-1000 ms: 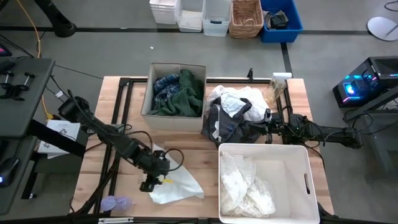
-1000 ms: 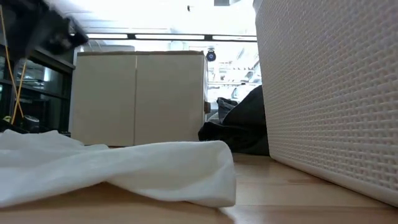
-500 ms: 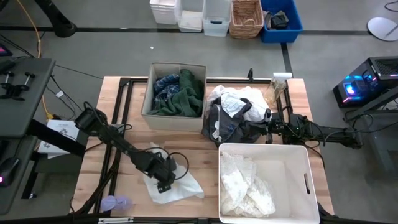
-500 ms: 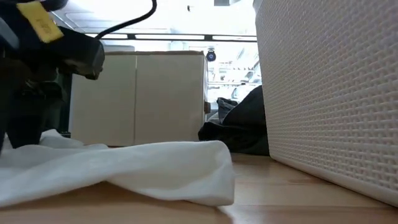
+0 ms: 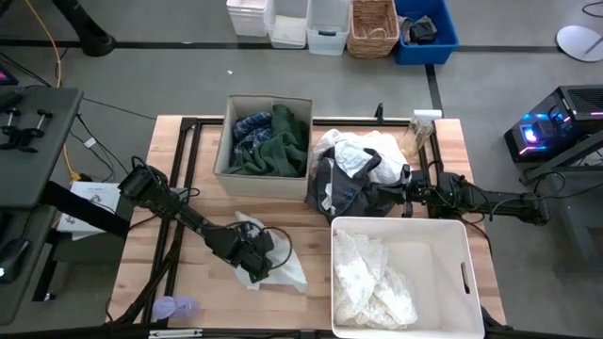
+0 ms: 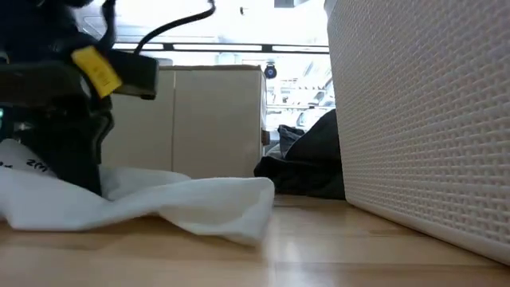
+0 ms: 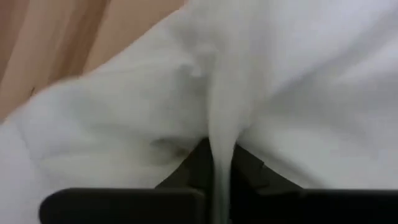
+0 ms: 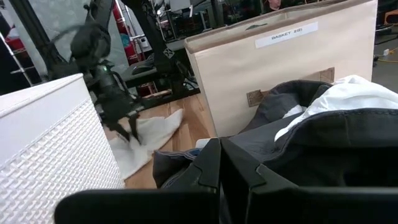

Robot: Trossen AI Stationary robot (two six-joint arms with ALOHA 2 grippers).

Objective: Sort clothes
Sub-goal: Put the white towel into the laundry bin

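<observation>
The wooden table (image 5: 141, 254) carries 2 containers. The white basket (image 5: 400, 235), at the near right, holds white lacy pieces (image 5: 372, 287). The beige box (image 5: 266, 184), at the far middle, holds a blue-and-white plaid shirt (image 5: 251, 132) and a dark green garment (image 5: 283, 146). Between the box and the basket lies a pile with a black-grey garment (image 5: 344, 193) and white cloth on top. A white garment (image 5: 281, 273) lies on the wood left of the basket. The left gripper (image 5: 256, 271) is pressed down on it, and its fingers (image 7: 199, 163) pinch a fold of the cloth. The right gripper (image 5: 403, 201) rests at the pile, fingers closed, touching the black-grey garment.
</observation>
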